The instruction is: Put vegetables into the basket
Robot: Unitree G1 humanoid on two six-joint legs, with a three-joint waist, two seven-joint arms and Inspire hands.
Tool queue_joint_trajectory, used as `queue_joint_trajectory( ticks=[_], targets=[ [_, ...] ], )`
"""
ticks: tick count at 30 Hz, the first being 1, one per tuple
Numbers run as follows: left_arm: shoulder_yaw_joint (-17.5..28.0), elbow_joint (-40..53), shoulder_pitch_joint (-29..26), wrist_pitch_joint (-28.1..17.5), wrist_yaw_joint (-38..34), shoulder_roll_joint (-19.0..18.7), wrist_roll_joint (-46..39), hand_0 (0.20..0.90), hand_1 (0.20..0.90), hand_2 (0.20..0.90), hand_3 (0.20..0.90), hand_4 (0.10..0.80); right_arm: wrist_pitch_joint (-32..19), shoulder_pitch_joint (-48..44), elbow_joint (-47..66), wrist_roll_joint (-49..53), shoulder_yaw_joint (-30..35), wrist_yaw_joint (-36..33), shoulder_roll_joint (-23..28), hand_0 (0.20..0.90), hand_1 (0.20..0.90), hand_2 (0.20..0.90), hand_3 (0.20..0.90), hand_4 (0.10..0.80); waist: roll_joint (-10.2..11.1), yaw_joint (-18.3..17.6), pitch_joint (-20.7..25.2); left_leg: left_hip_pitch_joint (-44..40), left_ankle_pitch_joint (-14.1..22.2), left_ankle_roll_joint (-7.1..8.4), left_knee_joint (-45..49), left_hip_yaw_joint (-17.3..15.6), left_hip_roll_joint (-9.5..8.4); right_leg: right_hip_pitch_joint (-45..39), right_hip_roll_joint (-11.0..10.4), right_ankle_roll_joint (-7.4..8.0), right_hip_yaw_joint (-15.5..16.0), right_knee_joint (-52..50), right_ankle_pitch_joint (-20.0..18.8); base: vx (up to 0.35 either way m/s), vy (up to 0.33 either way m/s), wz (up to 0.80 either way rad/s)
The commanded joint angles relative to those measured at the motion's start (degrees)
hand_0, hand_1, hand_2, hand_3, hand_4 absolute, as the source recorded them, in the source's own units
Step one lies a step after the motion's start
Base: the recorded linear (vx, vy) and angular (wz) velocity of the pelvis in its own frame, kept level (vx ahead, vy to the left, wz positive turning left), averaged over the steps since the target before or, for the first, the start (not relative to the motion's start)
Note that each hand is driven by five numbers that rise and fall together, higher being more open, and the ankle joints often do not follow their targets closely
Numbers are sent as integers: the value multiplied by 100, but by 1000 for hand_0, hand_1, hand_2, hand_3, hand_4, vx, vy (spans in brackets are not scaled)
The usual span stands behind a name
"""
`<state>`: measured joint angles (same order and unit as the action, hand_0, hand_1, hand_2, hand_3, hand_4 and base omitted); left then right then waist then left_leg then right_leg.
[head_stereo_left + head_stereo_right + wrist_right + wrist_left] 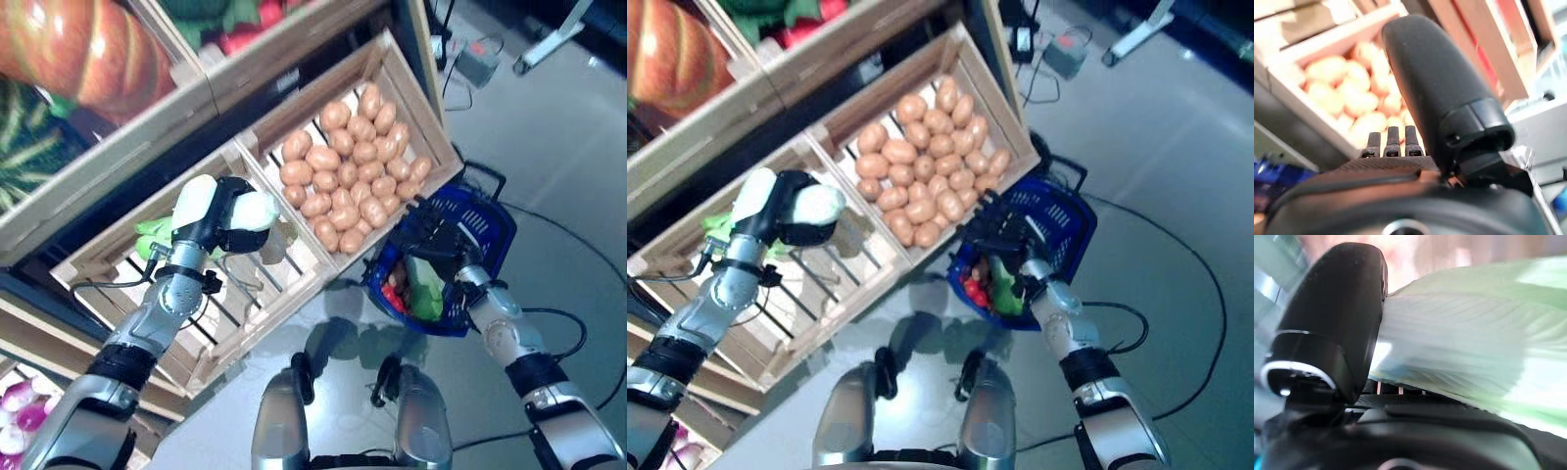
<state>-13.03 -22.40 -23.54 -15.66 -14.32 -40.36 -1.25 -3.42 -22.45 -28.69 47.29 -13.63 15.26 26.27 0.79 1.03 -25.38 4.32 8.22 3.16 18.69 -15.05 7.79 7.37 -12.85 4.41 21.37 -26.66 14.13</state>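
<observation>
Here, in the left eye view, the left hand (223, 223) is closed around a pale green cabbage (257, 211), held above the slatted wooden crate (257, 294). The cabbage's long axis runs roughly 9 to 3 o'clock, its pale end toward 3. Its green leaves show at the hand's 9 o'clock. The next crate, at 1 o'clock, is full of potatoes (350, 168). The blue basket (487, 233) sits at 4 o'clock from the potatoes, with red and green vegetables (411, 287) inside; the right hand (434, 241) is at its rim, open, not gripping.

In the right eye view the layout is the same.

The left wrist view shows the thumb (1334, 318) pressed against the cabbage's ribbed leaves.

The right wrist view shows the thumb (1442, 83) raised, fingertips (1393, 142) straight, potatoes beyond.
</observation>
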Motion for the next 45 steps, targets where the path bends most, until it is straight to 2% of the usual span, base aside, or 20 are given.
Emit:
queue_joint_trajectory(
  ticks=[1, 5, 7, 11, 21, 27, 38, 41, 45],
  targets=[
    [515, 480, 136, -629, 337, 332, -1246, 300, 300, 300, 300, 400, -146, 118, 201, -262, 71, 837, -107, 900, 900, 900, 900, 800, -51, 11, 1525, -648, 190, -149, -740, -23, -374, -1099, 275, -38, 191, 1560, -370, 87, -43, -6],
    [713, 858, 119, -522, 756, 770, -2267, 300, 300, 300, 300, 400, 213, 89, 416, -391, -58, 1227, -112, 900, 900, 900, 900, 800, -54, -18, 1824, -1111, -121, -71, -1504, -5, -439, -1554, 447, 1, 204, 2271, -645, 51, -47, 1],
    [776, 1014, 123, -474, 1056, 1010, -3032, 300, 300, 300, 300, 400, 383, 132, 579, -533, -110, 1248, -151, 900, 900, 900, 900, 800, -58, -41, 1957, -1325, -251, -41, -1860, -15, -451, -1753, 517, 25, 205, 2587, -777, 37, -58, -1],
    [808, 1172, 120, -475, 1244, 1372, -3743, 300, 300, 300, 300, 400, 591, 176, 875, -630, -224, 1226, -303, 900, 900, 900, 900, 800, -62, -87, 2091, -1603, -430, -2, -2369, -54, -459, -1988, 614, 70, 233, 3044, -995, 18, -56, 1],
    [391, 1050, -265, -405, 1290, 1899, -4137, 300, 300, 300, 300, 400, 558, -289, 1405, -436, -511, 840, -669, 900, 900, 900, 900, 800, -47, -161, 2190, -1642, -341, -24, -2369, -67, -453, -2032, 692, 61, 167, 3166, -1049, -11, -53, -5],
    [149, 1051, -298, -95, 1454, 2123, -4162, 300, 300, 300, 300, 400, 298, -630, 1672, -667, -534, 523, -819, 900, 900, 900, 900, 800, -29, -133, 2200, -1690, -313, -74, -2369, -87, -466, -2058, 709, 24, 173, 3166, -1043, -2, -21, -7],
    [-85, 1100, -254, 256, 1755, 2273, -4181, 300, 300, 300, 300, 400, 190, -1020, 2006, -1215, -627, 146, -773, 900, 900, 900, 900, 800, 0, -80, 2215, -1754, -273, -105, -2369, -33, -469, -2111, 723, 12, 100, 3166, -1029, 0, 0, 0],
    [-117, 1159, -235, 286, 1842, 2318, -4283, 300, 300, 300, 300, 400, 284, -1064, 2046, -1516, -708, 59, -719, 900, 900, 900, 900, 800, 10, -71, 2221, -1756, -273, -108, -2369, -21, -469, -2109, 724, 9, 78, 3166, -1028, 0, 0, 0],
    [-205, 1309, -243, 284, 2035, 2445, -4606, 300, 300, 300, 300, 400, 763, -1090, 1911, -1351, -958, 283, -722, 900, 900, 900, 900, 800, 29, -58, 2198, -1769, -274, -107, -2369, -16, -465, -2125, 715, 2, 76, 3166, -1030, 0, 0, 0]
  ],
)
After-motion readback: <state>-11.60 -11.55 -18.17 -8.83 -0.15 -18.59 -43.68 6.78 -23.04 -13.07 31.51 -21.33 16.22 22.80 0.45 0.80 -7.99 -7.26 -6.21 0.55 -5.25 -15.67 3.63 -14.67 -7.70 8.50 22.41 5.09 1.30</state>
